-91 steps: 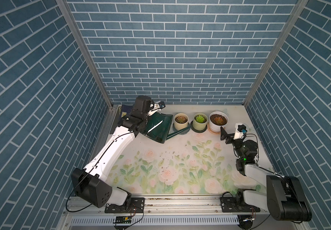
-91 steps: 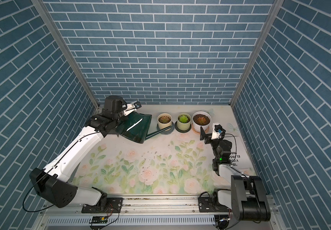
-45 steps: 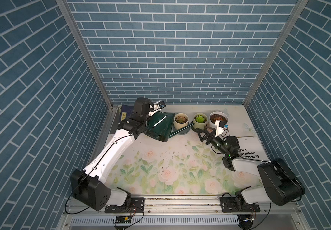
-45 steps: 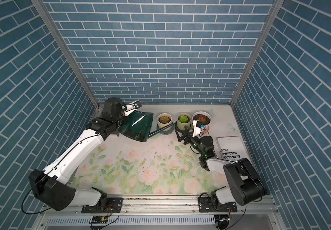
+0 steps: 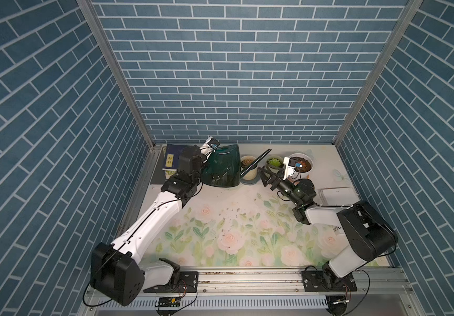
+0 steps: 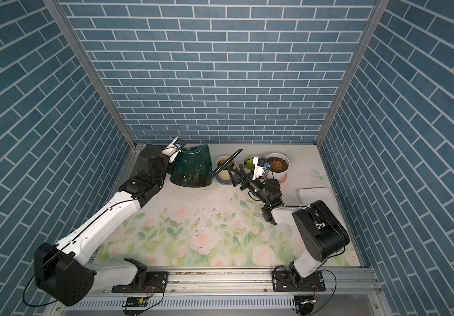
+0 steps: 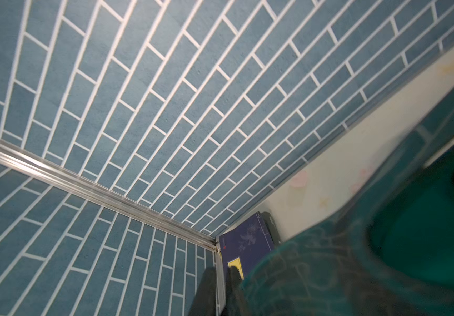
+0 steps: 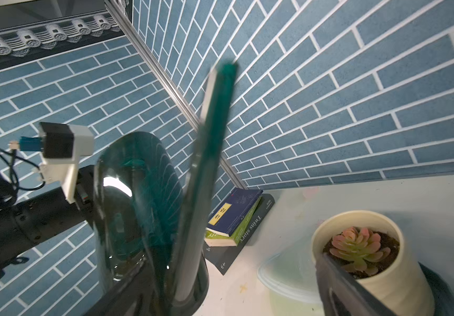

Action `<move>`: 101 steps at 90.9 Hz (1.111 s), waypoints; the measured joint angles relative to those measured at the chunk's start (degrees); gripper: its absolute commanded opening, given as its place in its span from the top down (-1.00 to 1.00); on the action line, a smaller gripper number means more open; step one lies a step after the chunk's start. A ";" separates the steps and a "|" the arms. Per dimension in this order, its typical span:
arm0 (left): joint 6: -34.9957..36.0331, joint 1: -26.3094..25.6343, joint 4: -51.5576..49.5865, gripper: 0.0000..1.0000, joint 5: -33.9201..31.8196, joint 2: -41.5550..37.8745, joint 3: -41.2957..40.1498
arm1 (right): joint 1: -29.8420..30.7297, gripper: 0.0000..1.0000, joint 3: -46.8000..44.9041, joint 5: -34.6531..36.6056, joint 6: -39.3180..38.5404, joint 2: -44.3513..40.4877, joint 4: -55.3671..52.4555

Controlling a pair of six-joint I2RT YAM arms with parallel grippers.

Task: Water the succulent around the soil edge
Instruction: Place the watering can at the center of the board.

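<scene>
I see the dark green, see-through watering can (image 5: 221, 168) upright at the back left of the bench (image 5: 247, 208). Its spout (image 5: 258, 161) slants up past the cream pot (image 8: 384, 279) holding a pink-green succulent (image 8: 359, 247).

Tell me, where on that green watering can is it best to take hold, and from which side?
Probably its rear end, opposite the spout, coming from the side away from the plant pots. The watering can has a wide smooth body, and its long thin spout points toward the pots; neither suits narrow jaws. The left gripper grips it there.
</scene>
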 measured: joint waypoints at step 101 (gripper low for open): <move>-2.29 -23.32 70.97 1.00 -22.12 21.27 -35.95 | -3.76 -0.99 -15.15 25.09 -36.24 -41.31 -37.44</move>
